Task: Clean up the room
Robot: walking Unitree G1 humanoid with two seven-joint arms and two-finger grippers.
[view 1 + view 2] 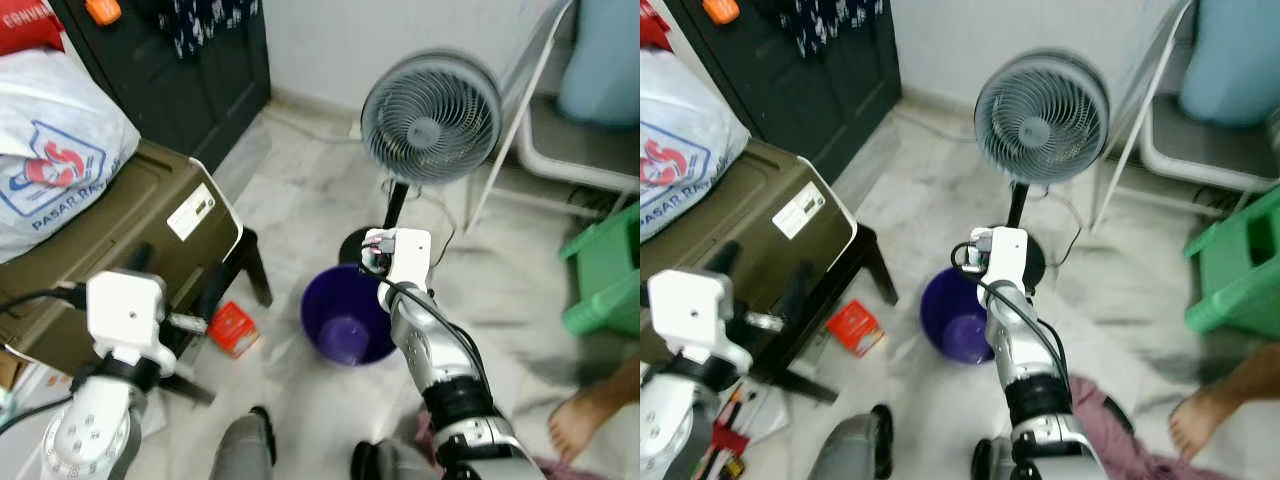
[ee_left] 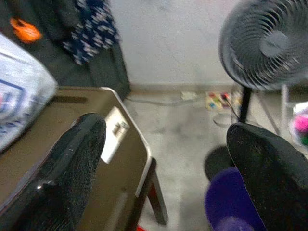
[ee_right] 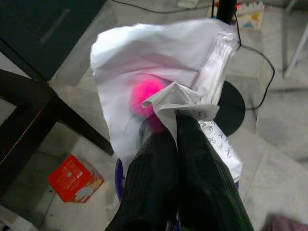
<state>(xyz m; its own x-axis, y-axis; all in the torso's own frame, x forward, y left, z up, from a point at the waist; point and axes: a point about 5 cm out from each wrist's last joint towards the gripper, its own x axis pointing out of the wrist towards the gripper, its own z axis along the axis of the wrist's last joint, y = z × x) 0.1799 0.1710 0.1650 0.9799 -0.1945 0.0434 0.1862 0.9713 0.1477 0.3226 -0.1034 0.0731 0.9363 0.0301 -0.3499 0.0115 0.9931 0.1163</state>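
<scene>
One olive-brown trunk on a dark worktop carries a white sack reading "PASAR RAYA". One grey fan stands behind one purple bucket. Above the bucket, the right tool pinches crumpled white paper wrapping something pink. One red box lies on the floor. The left tool gapes wide.

Two silver arms with black cables and white wrist blocks end in the left gripper and right gripper, both with ribbed black fingers.
</scene>
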